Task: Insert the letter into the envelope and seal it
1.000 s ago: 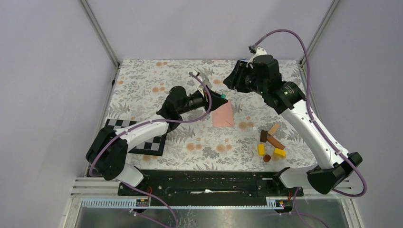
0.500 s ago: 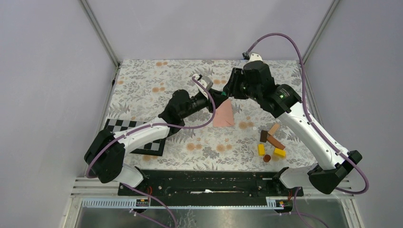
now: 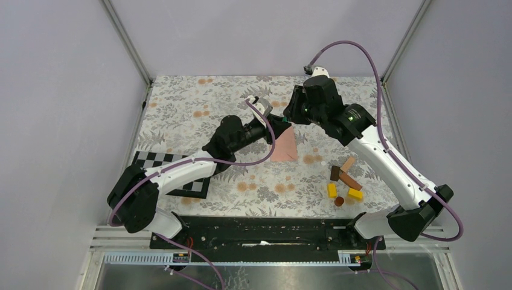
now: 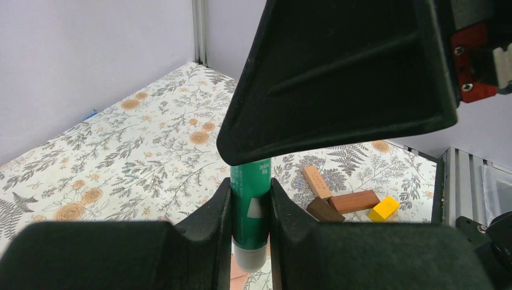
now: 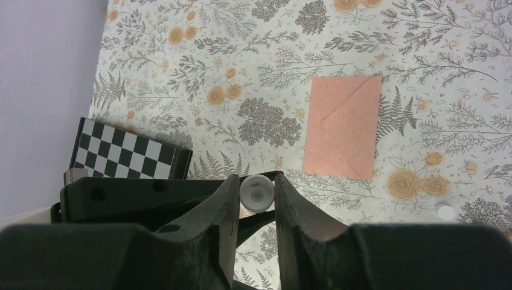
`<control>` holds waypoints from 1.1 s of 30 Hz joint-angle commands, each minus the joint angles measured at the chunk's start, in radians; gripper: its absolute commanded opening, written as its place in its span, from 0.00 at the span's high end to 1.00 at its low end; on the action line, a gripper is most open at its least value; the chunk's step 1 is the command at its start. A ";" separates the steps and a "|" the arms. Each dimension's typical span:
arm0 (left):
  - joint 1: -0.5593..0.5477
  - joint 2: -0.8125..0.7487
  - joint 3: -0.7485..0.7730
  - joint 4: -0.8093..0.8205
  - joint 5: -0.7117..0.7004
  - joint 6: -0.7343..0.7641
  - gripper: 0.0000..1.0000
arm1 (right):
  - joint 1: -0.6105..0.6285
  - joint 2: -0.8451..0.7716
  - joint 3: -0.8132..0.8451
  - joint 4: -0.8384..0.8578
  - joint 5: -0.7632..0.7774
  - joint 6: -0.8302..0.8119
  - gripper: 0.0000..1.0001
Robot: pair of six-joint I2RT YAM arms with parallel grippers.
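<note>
The salmon-pink envelope point(image 3: 284, 147) lies flat on the flowered cloth, flap side up point(image 5: 344, 127), with nothing touching it. The letter is not in view. Above the envelope's far left corner my left gripper point(image 3: 278, 125) is shut on the body of a green glue stick point(image 4: 250, 208). My right gripper point(image 3: 290, 115) meets it from the far right. In the right wrist view the stick's grey round end point(image 5: 256, 192) sits between the right fingertips, which touch it on both sides. In the left wrist view the right gripper hides the stick's top.
A black-and-white checkerboard point(image 3: 181, 181) lies at the near left under the left arm. Several wooden blocks point(image 3: 344, 181), brown and yellow, lie at the near right. A small white round piece point(image 5: 445, 211) rests on the cloth near the envelope's right side.
The right arm has swung left and down to the left gripper, and its jaws have narrowed around the glue stick's end. The left gripper has stayed about where it was, still holding the stick.
</note>
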 commanded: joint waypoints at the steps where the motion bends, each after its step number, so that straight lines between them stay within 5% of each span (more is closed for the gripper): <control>1: -0.005 -0.029 0.004 0.037 -0.015 0.012 1.00 | 0.009 0.003 0.043 0.019 0.026 -0.014 0.71; 7: 0.053 -0.033 0.016 0.036 0.142 -0.158 1.00 | -0.003 -0.006 0.020 0.062 -0.082 -0.132 0.81; 12: 0.161 -0.043 -0.037 0.264 0.508 -0.498 1.00 | -0.101 -0.058 -0.041 0.159 -0.485 -0.240 0.83; 20: 0.179 -0.063 -0.107 0.571 0.672 -0.799 1.00 | -0.169 -0.102 -0.149 0.318 -1.003 -0.259 0.83; 22: 0.180 -0.083 -0.116 0.505 0.639 -0.742 1.00 | -0.170 -0.098 -0.146 0.318 -0.991 -0.248 0.79; 24: 0.172 -0.122 -0.096 0.218 0.528 -0.527 1.00 | -0.169 -0.095 -0.129 0.286 -0.905 -0.233 0.65; 26: 0.128 -0.157 -0.048 -0.090 0.298 -0.298 1.00 | -0.166 -0.095 -0.104 0.239 -0.756 -0.219 0.42; 28: 0.080 -0.159 -0.016 -0.226 0.062 -0.172 1.00 | -0.151 -0.097 -0.089 0.202 -0.574 -0.194 0.26; 30: 0.046 -0.146 0.009 -0.289 -0.104 -0.102 1.00 | -0.124 -0.095 -0.073 0.174 -0.419 -0.164 0.23; 33: -0.001 -0.128 0.026 -0.313 -0.282 -0.026 1.00 | -0.082 -0.085 -0.059 0.145 -0.260 -0.115 0.35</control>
